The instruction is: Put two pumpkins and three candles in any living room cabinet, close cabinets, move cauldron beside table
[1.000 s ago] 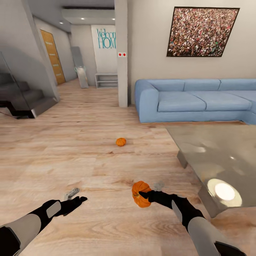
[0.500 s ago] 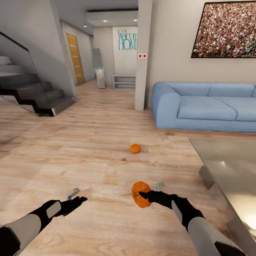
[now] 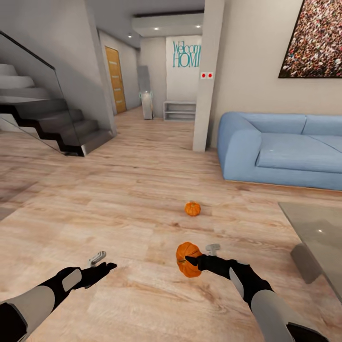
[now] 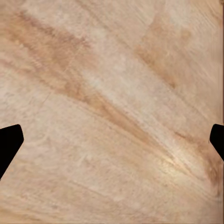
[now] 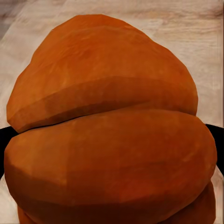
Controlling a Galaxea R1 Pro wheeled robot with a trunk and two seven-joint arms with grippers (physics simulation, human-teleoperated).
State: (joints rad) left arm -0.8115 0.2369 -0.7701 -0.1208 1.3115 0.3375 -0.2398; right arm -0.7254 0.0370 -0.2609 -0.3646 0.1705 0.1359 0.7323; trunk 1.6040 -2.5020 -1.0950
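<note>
Since the earlier frames the head camera had swung toward the robot's left, so the sofa and desk slid toward the right edge of the view and more of the staircase came in, while both arms kept their poses and the things on the floor did not move.

From the head view, the right claw (image 3: 191, 261) was closed on a pumpkin (image 3: 185, 259), held above the wooden floor (image 3: 118, 190) in front of the robot. A second pumpkin (image 3: 192, 208) sat on the floor farther ahead, well apart from the held one, between the robot and the blue sofa (image 3: 285, 154). A corner of the grey metal desk (image 3: 316, 225) showed at the right, with one slanted leg beneath it. The left claw (image 3: 105, 266) hung over bare floor holding nothing. A staircase (image 3: 52, 123) rose at the left, and a pillar (image 3: 206, 76) stood beside the sofa's end.

At the left wrist, two dark fingertips (image 4: 9, 142) stood far apart at opposite edges, with only floor planks (image 4: 112, 107) between them: the claw was open.

At the right wrist, the ribbed orange pumpkin (image 5: 109, 135) sat right against the camera, with dark finger parts (image 5: 4, 135) just visible on either side of it.
</note>
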